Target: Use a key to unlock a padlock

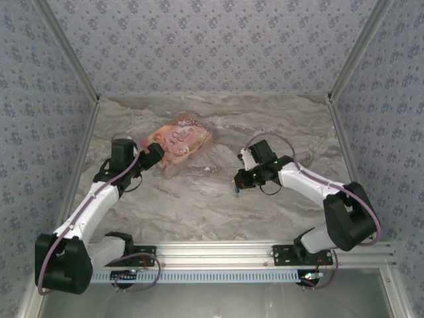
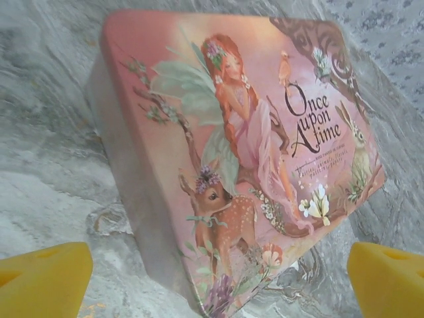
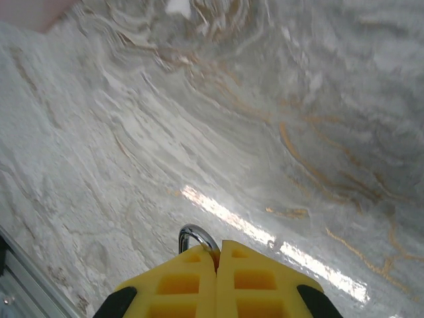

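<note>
Right tool (image 3: 216, 254): yellow fingers pressed together, clamped on a silvery metal loop that pokes out between the tips. The loop is judged to be the shackle of the padlock (image 3: 193, 234), its body hidden behind the fingers. In the top view a bluish speck sits at this tool's tip, above the bare marbled tabletop (image 3: 298, 99). Left tool (image 2: 215, 278): fingers spread wide apart, gripping nothing, poised just above the near corner of the pink box (image 2: 252, 132), which lies flat and closed. Progress: early. The padlock appears secured. Where the key lies cannot be told. Fetching it, inserting it and turning it are all left.
</note>
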`<state>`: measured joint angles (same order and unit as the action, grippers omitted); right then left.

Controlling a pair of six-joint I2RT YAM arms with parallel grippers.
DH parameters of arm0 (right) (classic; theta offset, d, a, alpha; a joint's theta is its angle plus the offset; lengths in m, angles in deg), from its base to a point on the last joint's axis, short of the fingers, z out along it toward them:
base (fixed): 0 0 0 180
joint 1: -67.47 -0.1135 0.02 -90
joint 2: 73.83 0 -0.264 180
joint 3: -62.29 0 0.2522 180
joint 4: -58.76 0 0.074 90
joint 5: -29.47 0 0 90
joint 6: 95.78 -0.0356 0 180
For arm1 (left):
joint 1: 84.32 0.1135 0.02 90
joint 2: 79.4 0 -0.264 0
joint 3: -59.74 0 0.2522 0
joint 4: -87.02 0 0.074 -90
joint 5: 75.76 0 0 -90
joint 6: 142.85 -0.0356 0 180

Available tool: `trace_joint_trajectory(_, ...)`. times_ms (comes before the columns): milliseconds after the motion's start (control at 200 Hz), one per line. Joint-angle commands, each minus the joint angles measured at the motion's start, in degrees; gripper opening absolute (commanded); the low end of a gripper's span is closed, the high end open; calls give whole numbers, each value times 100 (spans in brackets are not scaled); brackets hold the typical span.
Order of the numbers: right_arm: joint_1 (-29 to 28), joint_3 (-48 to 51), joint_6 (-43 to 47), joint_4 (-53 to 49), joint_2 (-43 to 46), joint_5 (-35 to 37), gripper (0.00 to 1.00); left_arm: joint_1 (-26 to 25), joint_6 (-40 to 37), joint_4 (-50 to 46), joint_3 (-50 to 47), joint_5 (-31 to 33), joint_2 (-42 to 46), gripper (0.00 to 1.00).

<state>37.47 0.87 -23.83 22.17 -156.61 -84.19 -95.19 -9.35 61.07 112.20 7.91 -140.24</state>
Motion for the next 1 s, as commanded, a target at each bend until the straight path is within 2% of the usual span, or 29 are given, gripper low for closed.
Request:
trace_joint_trajectory(0,-47,-219,143,-423,-354,61,0,65,-147,-281,-9,227,207,99)
trace_joint_trajectory(315,-171,-121,-109,462,-947,300,0,77,-245,-502,-46,299,386,99)
trace_joint_trajectory(575,-144,72,-237,791,-978,375,13,85,-290,-565,-11,334,450,99)
trace_joint_trajectory(814,-24,-46,-73,437,-471,632,27,98,-325,-609,73,351,518,99)
trace_joint_trajectory(999,272,-80,122,252,248,902,30,128,-501,-634,206,514,657,99)
